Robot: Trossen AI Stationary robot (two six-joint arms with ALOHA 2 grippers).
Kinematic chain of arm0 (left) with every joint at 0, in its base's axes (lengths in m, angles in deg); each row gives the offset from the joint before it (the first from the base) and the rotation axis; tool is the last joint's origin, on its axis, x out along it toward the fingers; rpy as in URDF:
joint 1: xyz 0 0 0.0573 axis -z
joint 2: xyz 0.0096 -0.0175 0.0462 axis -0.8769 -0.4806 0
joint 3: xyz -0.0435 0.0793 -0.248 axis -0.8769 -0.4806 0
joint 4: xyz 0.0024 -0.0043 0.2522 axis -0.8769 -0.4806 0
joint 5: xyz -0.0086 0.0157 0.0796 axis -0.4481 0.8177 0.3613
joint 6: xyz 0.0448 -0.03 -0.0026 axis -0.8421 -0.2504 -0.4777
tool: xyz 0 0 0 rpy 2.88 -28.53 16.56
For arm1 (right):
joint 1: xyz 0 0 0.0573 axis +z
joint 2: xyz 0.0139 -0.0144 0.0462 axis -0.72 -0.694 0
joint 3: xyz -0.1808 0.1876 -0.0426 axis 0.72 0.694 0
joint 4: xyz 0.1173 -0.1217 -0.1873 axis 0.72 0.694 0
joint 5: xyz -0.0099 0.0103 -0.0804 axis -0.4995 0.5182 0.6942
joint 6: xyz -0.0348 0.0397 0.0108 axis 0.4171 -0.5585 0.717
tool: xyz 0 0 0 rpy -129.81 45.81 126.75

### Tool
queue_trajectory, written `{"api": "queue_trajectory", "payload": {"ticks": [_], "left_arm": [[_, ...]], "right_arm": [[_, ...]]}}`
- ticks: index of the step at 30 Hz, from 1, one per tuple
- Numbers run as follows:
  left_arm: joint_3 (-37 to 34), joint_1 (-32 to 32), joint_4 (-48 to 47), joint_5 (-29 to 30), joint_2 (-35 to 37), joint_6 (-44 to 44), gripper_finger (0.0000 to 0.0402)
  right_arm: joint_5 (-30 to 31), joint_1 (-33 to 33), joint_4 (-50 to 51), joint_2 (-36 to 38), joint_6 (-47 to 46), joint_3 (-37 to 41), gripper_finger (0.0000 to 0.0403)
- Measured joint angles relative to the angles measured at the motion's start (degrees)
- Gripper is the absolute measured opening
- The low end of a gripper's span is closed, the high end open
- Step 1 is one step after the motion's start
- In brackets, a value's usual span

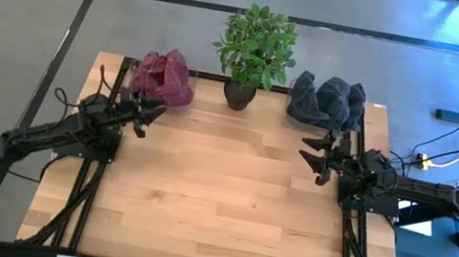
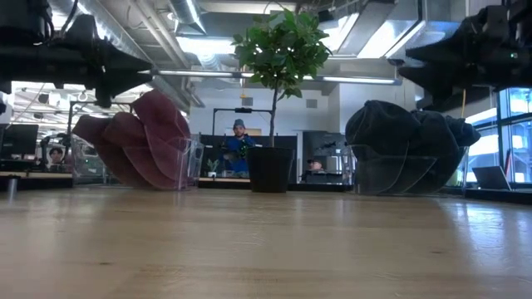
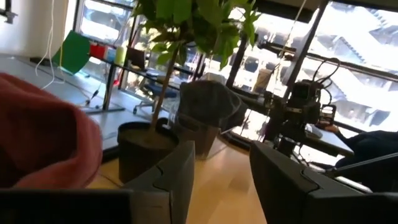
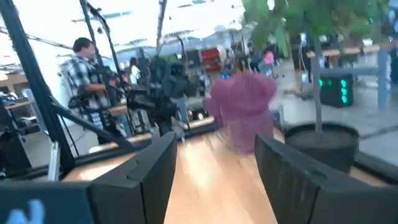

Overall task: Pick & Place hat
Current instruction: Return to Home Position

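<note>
A pile of dark red hats (image 1: 164, 78) sits in a clear holder at the table's far left; it also shows as red hats (image 2: 137, 141) in the low view and pink hats (image 4: 244, 106) in the right wrist view. Dark grey hats (image 1: 328, 100) fill a clear holder at the far right, seen too as grey hats (image 2: 411, 145). My left gripper (image 1: 149, 115) hovers open just in front of the red pile, touching nothing. My right gripper (image 1: 311, 154) hovers open in front of the grey pile, empty.
A potted plant (image 1: 254, 53) stands at the middle of the far edge between the two holders. Bare wooden tabletop (image 1: 217, 201) stretches from the grippers to the near edge. People show in the room beyond the table.
</note>
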Motion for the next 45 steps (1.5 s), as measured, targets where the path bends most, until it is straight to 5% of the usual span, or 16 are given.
{"api": "queue_trajectory", "payload": {"ticks": [14, 45], "left_arm": [[0.00, 0.01, -5.68, -0.03, 2.82, 1.43, 0.0150], [0.00, 0.01, -8.83, -1.45, 2.58, 1.31, 0.0148]], "right_arm": [[2.84, 0.00, 14.09, 13.99, -1.46, 0.23, 0.0217], [6.67, -0.01, 15.66, 14.10, 5.92, 0.21, 0.0217]]}}
